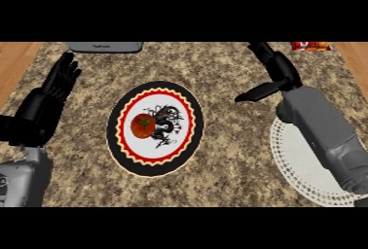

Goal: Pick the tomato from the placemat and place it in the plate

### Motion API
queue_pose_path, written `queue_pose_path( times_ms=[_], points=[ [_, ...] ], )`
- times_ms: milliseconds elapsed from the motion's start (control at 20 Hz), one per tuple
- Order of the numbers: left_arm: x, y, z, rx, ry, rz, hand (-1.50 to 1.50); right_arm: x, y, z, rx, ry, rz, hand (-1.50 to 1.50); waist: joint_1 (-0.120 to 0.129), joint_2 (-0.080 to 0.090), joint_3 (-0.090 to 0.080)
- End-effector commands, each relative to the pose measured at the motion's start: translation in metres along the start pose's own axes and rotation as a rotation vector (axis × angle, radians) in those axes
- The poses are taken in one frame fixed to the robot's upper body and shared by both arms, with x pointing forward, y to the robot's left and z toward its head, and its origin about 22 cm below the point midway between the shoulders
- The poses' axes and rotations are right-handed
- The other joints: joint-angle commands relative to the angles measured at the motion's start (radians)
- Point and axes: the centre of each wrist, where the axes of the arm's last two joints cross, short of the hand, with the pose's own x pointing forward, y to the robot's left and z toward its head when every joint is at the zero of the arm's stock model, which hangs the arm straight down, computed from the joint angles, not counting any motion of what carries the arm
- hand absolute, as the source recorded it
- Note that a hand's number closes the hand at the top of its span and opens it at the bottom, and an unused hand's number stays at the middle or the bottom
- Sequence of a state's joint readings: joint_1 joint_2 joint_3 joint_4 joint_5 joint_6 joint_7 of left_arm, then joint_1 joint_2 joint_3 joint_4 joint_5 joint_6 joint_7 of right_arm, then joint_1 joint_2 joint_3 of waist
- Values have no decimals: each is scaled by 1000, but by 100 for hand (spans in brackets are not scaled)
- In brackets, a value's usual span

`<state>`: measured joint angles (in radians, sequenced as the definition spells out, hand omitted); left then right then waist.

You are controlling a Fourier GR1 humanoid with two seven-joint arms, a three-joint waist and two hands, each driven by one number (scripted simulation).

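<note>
The red round tomato with its green stalk (144, 125) lies on the oval placemat with a black rim, red scalloped band and white dragon-patterned middle (155, 169), a little left of that placemat's centre; the white lace-edged round plate (298, 165), right of the placemat and partly under the right forearm, shows a dark green thing at its upper left edge; so, if I read the patterned disc rightly as the placemat, the tomato has yet to be picked and put in the white plate; no hand touches it. The right hand (277, 73) hangs up and right of the placemat, fingers straight and thumb spread wide, holding nothing; the left hand (57, 80) rests left of the placemat, fingers up and relaxed, also bare. Speckled brown granite counter (230, 63) surrounds the placemat with open room on every side; a grey flat object (105, 46) sits at the far edge above the placemat, a red packet (310, 45) far up-right, and wooden strips (14, 63) border the stone beyond both hands.
</note>
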<state>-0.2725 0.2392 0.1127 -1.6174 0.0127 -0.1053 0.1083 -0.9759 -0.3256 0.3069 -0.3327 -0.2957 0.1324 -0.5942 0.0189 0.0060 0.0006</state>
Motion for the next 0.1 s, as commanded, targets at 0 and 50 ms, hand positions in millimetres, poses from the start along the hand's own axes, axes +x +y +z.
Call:
queue_pose_path(
  times_ms=[0, 50],
  points=[
    [-2, -6, -17, -20, 3, 15, 0, 5, -15, -4, -10, -14, 44, -150, 2, 4, 0],
    [-4, 5, 3, -8, 14, 2, 0, -2, -17, 5, -37, -31, 60, -150, -1, -1, 0]
  ],
)
